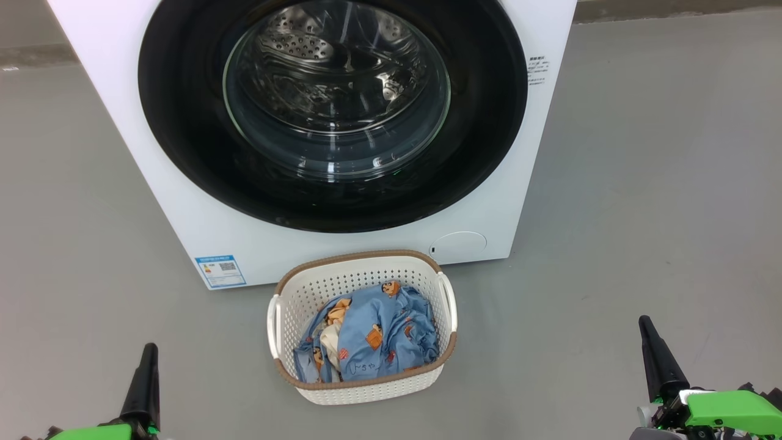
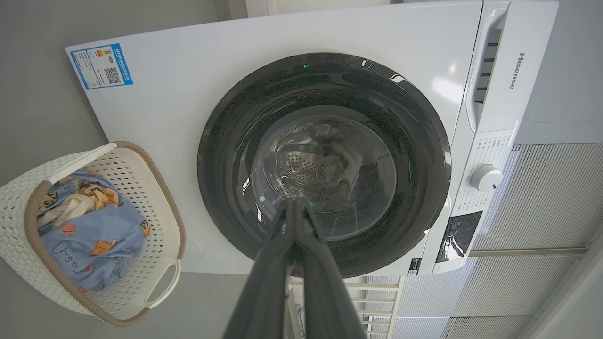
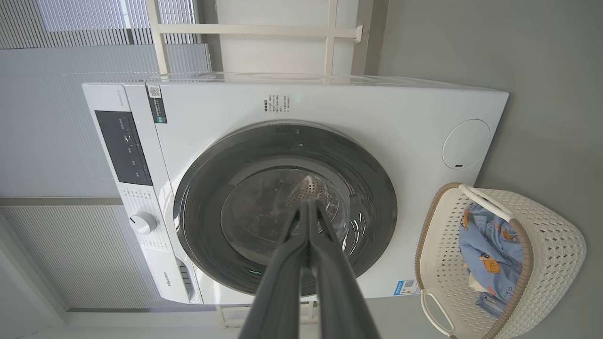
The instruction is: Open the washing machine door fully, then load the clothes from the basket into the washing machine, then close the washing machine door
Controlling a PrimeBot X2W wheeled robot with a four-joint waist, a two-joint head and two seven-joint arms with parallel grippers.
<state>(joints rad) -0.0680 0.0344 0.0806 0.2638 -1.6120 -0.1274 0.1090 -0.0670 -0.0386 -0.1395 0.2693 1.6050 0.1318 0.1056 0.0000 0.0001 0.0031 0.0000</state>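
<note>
The white washing machine stands ahead on the grey floor, its round black-rimmed door slightly ajar, steel drum visible through the glass. In front of it sits the cream perforated basket holding the light-blue printed clothes with cream and orange pieces. My left gripper is at the lower left, shut and empty. My right gripper is at the lower right, also shut and empty. Both are well short of the basket and the door. In the wrist views the door and basket appear sideways.
Bare grey floor lies to both sides of the machine and around the basket. A control panel with a white dial tops the machine. A slatted wall and white frame stand behind it.
</note>
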